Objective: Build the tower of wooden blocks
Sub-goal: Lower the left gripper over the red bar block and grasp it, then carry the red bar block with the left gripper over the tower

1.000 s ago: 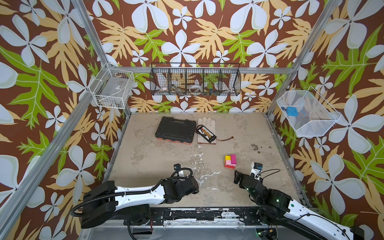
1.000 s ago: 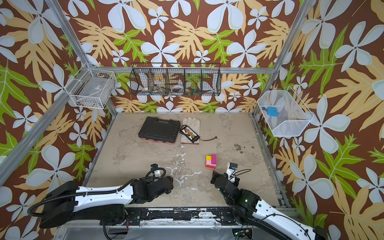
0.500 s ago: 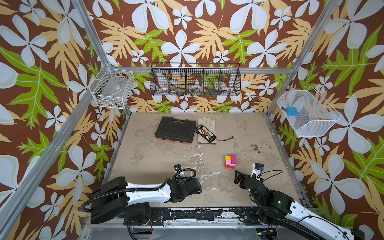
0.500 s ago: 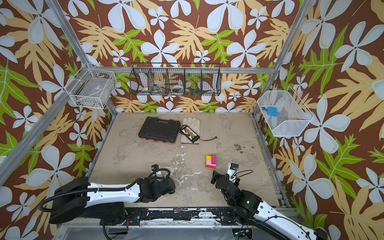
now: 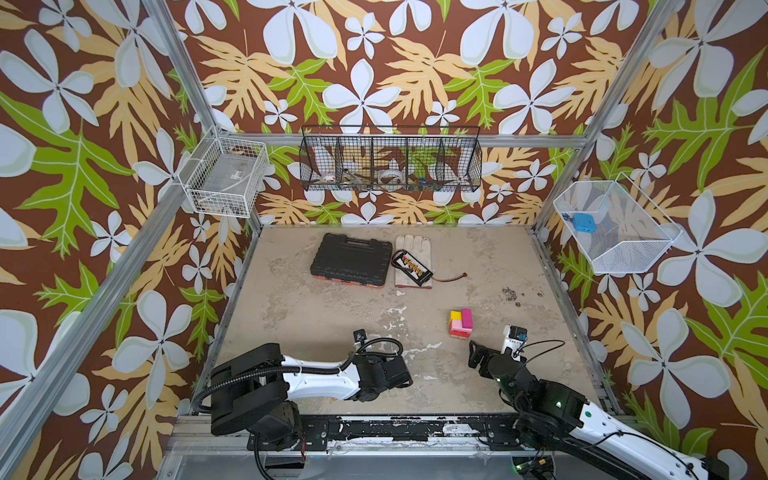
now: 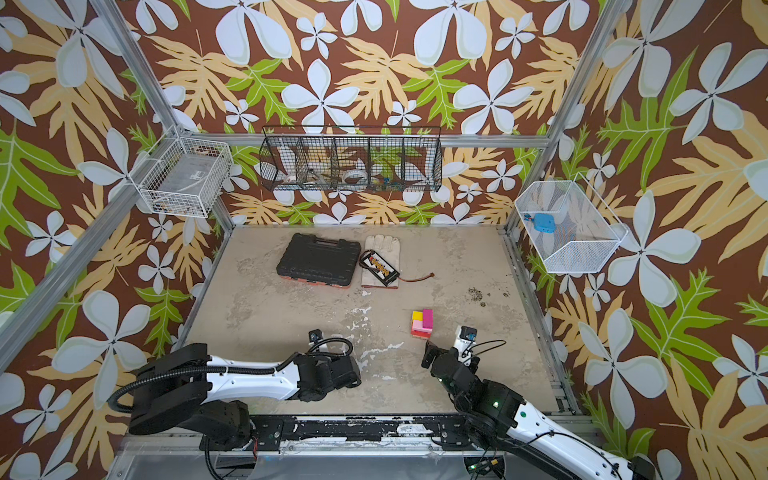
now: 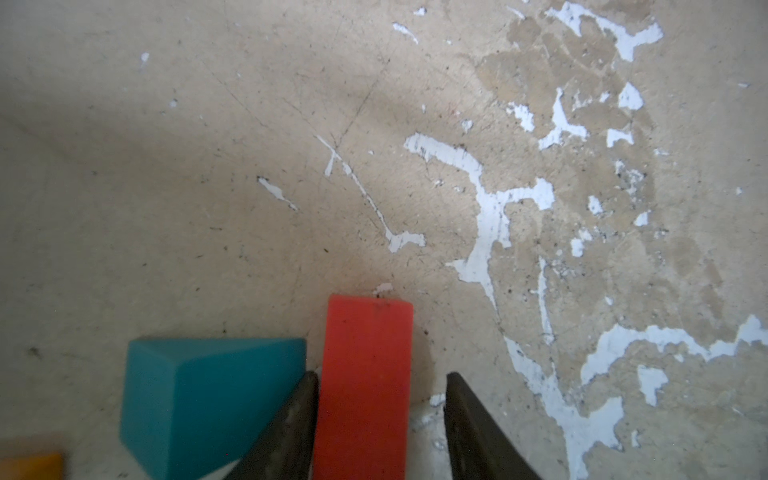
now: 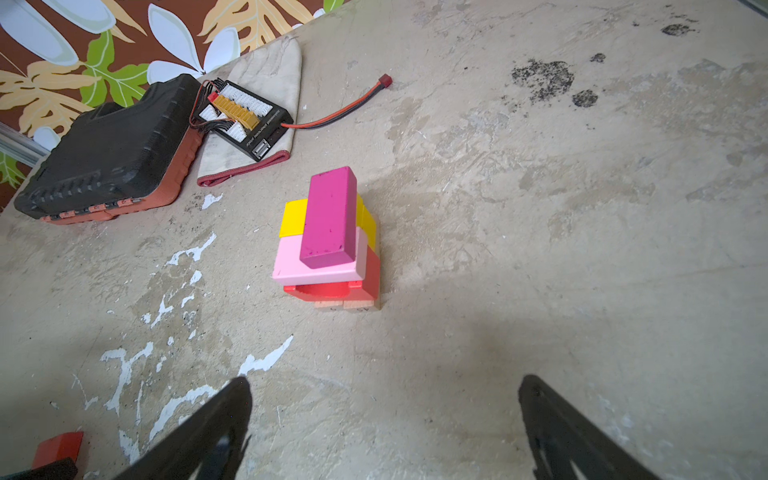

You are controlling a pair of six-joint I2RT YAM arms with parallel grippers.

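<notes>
The tower [image 5: 460, 322] [image 6: 422, 322] stands right of the middle of the table. In the right wrist view the tower [image 8: 332, 237] has a tan base, then red, pink and yellow blocks, with a magenta block on top. My right gripper [image 8: 384, 380] [image 5: 478, 359] is open and empty just in front of it. My left gripper [image 7: 380, 376] [image 5: 397, 374] straddles a red block [image 7: 365, 382] lying on the table. One finger touches the block and a gap shows at the other. Beside it lie a teal wedge [image 7: 208, 399] and an orange piece [image 7: 29, 467].
At the back of the table lie a black ribbed case [image 5: 352, 259] and a pale glove [image 5: 415, 243] with a charger board [image 5: 412, 266] and its wire on it. Wire baskets [image 5: 390, 160] hang on the walls. The red block [image 8: 58, 449] also shows in the right wrist view.
My left arm has reached further right along the table's front, and its jaws have narrowed round the red block. The right arm has barely moved.
</notes>
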